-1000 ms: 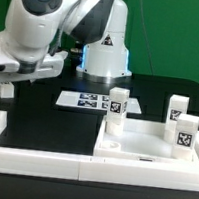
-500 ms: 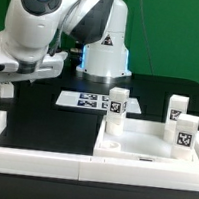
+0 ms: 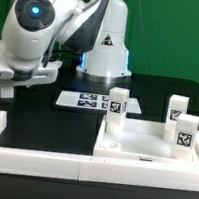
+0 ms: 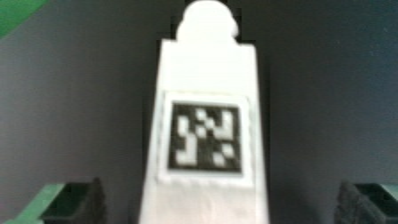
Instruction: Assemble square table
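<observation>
While the gripper (image 4: 222, 204) hangs with jaws spread wide and holding nothing, a tagged white leg (image 4: 210, 110) lies directly beneath it between the fingertips. Centre the jaws across the leg's flat sides before closing, keeping them square to its long axis. Farther off, the square table top (image 3: 142, 143) rests with three legs (image 3: 117, 102) standing on it.

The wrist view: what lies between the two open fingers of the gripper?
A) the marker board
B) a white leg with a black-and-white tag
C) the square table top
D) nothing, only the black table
B: the wrist view shows a long white leg with a black-and-white tag on it, lying between the dark fingertips of the open gripper.
</observation>
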Controlling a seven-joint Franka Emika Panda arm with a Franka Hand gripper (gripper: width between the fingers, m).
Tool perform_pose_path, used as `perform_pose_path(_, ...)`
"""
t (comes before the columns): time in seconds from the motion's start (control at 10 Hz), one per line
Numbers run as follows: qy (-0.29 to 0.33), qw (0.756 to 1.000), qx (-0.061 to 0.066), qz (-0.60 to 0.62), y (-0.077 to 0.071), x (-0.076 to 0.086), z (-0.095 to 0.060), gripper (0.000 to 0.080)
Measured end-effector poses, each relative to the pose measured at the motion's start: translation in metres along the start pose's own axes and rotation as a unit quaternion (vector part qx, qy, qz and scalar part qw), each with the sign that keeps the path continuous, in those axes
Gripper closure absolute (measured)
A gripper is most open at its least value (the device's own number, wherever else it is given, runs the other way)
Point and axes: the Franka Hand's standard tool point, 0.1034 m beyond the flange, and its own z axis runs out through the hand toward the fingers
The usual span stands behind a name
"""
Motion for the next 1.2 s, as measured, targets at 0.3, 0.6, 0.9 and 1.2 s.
perform_pose_path(0.3,0.000,1.000,0.000,-0.001,-0.0003,0.0001,0.0004,0.0151)
perform_pose_path(0.6,0.000,1.000,0.000,-0.001,-0.0003,0.0001,0.0004,0.0425)
perform_pose_path(0.9,0.000,1.000,0.000,-0.001,-0.0003,0.0001,0.0004,0.0512)
perform_pose_path(1.2,0.000,1.000,0.000,-0.001,-0.0003,0.0001,0.0004,0.0512)
